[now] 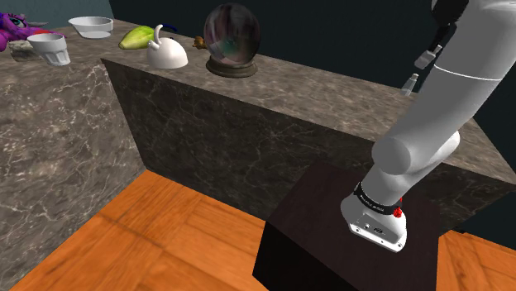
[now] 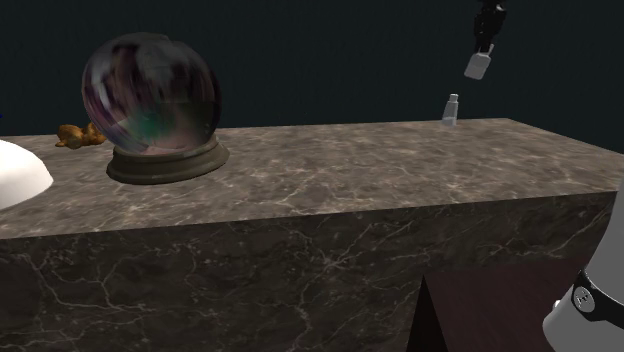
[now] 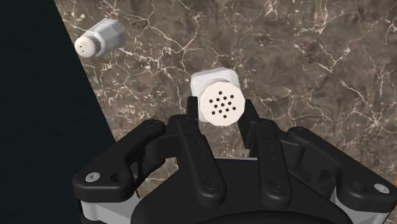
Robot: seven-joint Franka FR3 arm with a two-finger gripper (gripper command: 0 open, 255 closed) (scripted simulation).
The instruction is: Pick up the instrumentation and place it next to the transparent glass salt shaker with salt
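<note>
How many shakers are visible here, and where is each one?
2. One shaker is clasped between the gripper's fingers, in the air above the marble counter. The other shaker stands on that counter, near its edge.

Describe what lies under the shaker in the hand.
Dark veined countertop, with air between. In the wrist view the held shaker covers the spot straight below; the salt shaker stands aside.

You face a dark marble counter [image 1: 331,99]. On it stand a white kettle [image 1: 166,51], a glass globe [image 1: 232,41] on a round base, a small brown figure [image 2: 80,134] just beside the globe, and, well apart, a salt shaker [image 2: 451,109] near the counter's edge.
</note>
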